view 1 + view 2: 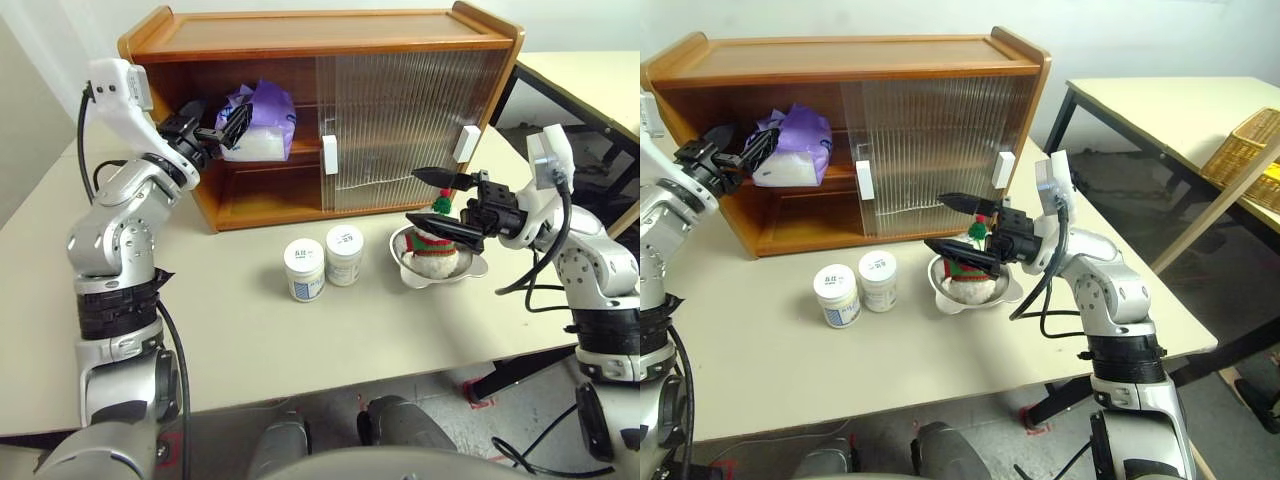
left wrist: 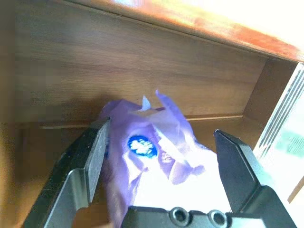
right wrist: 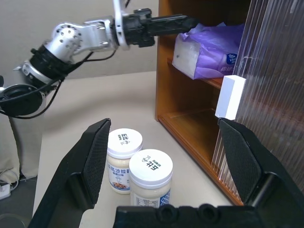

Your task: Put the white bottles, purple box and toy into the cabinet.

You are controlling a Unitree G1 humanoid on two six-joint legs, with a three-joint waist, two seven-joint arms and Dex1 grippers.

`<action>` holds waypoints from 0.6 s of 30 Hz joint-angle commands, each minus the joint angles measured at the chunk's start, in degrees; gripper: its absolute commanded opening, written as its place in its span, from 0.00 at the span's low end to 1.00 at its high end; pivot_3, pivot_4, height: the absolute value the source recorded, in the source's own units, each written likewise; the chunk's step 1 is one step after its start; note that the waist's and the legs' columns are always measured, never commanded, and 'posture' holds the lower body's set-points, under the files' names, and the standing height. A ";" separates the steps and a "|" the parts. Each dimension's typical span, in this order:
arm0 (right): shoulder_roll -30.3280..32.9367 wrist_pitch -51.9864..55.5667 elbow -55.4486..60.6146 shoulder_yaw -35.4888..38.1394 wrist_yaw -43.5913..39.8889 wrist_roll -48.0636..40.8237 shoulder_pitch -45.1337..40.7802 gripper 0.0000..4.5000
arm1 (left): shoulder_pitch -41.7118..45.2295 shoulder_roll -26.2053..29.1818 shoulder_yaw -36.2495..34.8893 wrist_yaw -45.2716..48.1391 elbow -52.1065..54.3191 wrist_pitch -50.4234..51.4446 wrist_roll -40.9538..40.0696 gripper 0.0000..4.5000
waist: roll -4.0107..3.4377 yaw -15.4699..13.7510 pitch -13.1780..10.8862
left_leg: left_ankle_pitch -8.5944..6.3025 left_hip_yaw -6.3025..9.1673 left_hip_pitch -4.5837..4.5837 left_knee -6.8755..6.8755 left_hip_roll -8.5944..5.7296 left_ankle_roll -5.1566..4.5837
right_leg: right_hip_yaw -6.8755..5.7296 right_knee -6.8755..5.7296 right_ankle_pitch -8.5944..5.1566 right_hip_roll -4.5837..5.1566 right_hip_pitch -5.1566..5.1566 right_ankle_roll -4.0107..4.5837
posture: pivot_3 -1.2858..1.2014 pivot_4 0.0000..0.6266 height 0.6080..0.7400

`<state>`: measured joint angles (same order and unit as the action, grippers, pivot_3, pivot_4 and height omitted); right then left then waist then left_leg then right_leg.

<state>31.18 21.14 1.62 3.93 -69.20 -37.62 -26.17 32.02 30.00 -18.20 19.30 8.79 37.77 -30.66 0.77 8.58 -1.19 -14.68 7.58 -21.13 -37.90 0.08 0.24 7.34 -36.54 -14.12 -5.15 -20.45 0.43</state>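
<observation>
Left eye view, item by item. The cabinet [image 1: 330, 40] is standing at the back of the bench [image 1: 240, 330], its left half open and its ribbed sliding doors [image 1: 400, 115] covering the right half. The purple box [image 1: 262, 125] is lying on the upper shelf [image 1: 300, 150] in the open half, tissue side down. The left pincer [image 1: 232, 128] is hovering at the shelf opening just beside the box with its fingers spread; in the left wrist view the box [image 2: 156, 156] is sitting between the two fingers [image 2: 92, 152], and whether they are touching it cannot be told.

The white bottles, two in number, are standing upright side by side on the bench in front of the cabinet: the left bottle [image 1: 304, 270] and the right bottle [image 1: 344, 254], close together or touching. The toy [image 1: 433, 245] is resting in a shiny metal bowl [image 1: 478, 268] to the right of the bottles. The right pincer [image 1: 443, 205] is hanging above the toy, pointing toward the robot's left, fingers spread wide and holding nothing. In the right wrist view both bottles [image 3: 137, 166] are showing between its fingers.
</observation>
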 commanded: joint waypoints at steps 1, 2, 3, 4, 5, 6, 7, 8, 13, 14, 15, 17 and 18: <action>0.33 -0.26 -0.19 -0.11 -0.47 0.38 -0.12 1.00 | -2.46 2.02 -1.35 1.30 3.80 3.22 -2.18 0.99 | 0.00 -0.06 0.00 | 0.00 0.01 0.00 0.00 0.00 0.00 | 0.00 0.00 0.00 0.00 0.00 0.00 | 0.44 0.03 1.00; 0.32 -0.22 -0.21 -0.17 -0.49 0.38 -0.15 1.00 | -3.13 2.99 -1.59 2.51 4.39 3.24 -2.68 0.99 | 0.00 -0.07 0.00 | 0.00 0.02 0.00 0.00 0.01 0.00 | 0.00 0.00 0.00 0.02 0.00 0.00 | 0.44 0.03 1.00; 0.30 -0.21 -0.26 -0.22 -0.52 0.39 -0.19 1.00 | -3.65 3.78 -1.92 3.33 4.82 3.40 -3.11 0.99 | 0.00 -0.10 0.00 | 0.00 0.03 0.00 0.00 0.03 0.00 | 0.01 0.00 0.01 0.02 -0.01 0.01 | 0.44 0.03 1.00; 0.29 -0.21 -0.31 -0.28 -0.57 0.43 -0.21 1.00 | -4.02 4.44 -2.29 4.01 5.09 3.40 -3.55 0.95 | 0.00 -0.14 0.00 | -0.01 0.05 0.00 0.00 0.06 0.01 | 0.01 0.00 0.02 0.04 -0.01 0.04 | 0.44 0.03 1.00; 0.32 -0.16 -0.32 -0.31 -0.62 0.43 -0.19 1.00 | -4.26 4.96 -2.66 4.53 5.33 3.24 -3.93 0.90 | 0.00 -0.20 0.00 | -0.02 0.09 0.01 0.00 0.07 0.02 | 0.01 0.00 0.03 0.08 -0.01 0.06 | 0.44 0.03 1.00; 0.38 -0.13 -0.35 -0.41 -0.73 0.51 -0.17 1.00 | -4.31 5.46 -3.16 4.79 5.55 3.45 -4.43 0.84 | 0.00 -0.27 0.00 | -0.02 0.13 0.01 0.00 0.08 0.03 | 0.00 0.00 0.04 0.12 -0.02 0.09 | 0.44 0.03 1.00; 0.46 -0.14 -0.39 -0.53 -0.89 0.64 -0.18 1.00 | -4.28 6.10 -3.44 5.10 5.73 3.54 -4.70 0.79 | 0.00 -0.31 0.00 | -0.03 0.20 0.01 0.00 0.11 0.05 | 0.00 0.00 0.06 0.13 -0.03 0.11 | 0.44 0.03 1.00; 0.51 -0.15 -0.42 -0.61 -1.00 0.74 -0.19 1.00 | -4.25 6.53 -3.59 5.29 5.84 3.64 -4.86 0.70 | -0.01 -0.32 0.00 | -0.03 0.26 0.01 0.01 0.14 0.05 | -0.01 0.00 0.06 0.13 -0.03 0.14 | 0.44 0.03 1.00; 0.45 0.01 -0.07 -0.44 -0.89 0.70 0.01 1.00 | -6.02 6.90 -2.14 6.67 8.17 7.94 -8.05 0.30 | -0.01 -0.38 -0.01 | -0.07 0.76 -0.01 0.05 0.17 0.10 | -0.01 0.00 0.05 0.15 -0.07 0.20 | 0.44 0.04 1.00; 0.52 0.10 -0.10 -0.38 -0.93 0.67 -0.04 1.00 | -6.31 6.86 -1.92 6.53 8.51 8.86 -8.44 0.22 | -0.01 -0.38 -0.01 | -0.09 0.76 -0.03 0.05 0.16 0.11 | -0.01 0.00 0.04 0.15 -0.08 0.20 | 0.44 0.04 1.00; 0.57 0.12 -0.18 -0.39 -1.00 0.70 -0.14 1.00 | -6.47 6.81 -1.76 6.48 8.72 9.68 -8.94 0.14 | -0.01 -0.38 -0.01 | -0.10 0.77 -0.07 0.05 0.17 0.13 | -0.01 0.00 0.04 0.15 -0.12 0.21 | 0.44 0.04 1.00; 0.55 0.11 -0.43 -0.49 -1.08 0.81 -0.52 1.00 | -6.87 6.85 -1.20 6.69 8.84 11.09 -9.69 0.01 | -0.01 -0.40 -0.01 | -0.10 0.81 -0.19 0.04 0.19 0.13 | -0.03 0.00 0.04 0.15 -0.24 0.22 | 0.44 0.04 1.00; 0.52 0.04 -0.55 -0.53 -1.12 0.88 -0.66 1.00 | -7.15 6.97 -0.82 6.87 8.82 11.49 -9.78 0.01 | -0.01 -0.42 -0.01 | -0.10 0.83 -0.22 0.04 0.20 0.13 | -0.05 0.00 0.05 0.15 -0.27 0.24 | 0.43 0.04 1.00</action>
<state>31.25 21.15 1.53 3.70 -70.03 -37.22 -26.26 25.50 36.69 -19.99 25.80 16.61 47.80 -39.82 0.76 8.17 -1.19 -14.78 8.41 -21.35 -37.86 0.28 0.38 7.29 -36.54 -14.01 -5.00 -20.72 0.78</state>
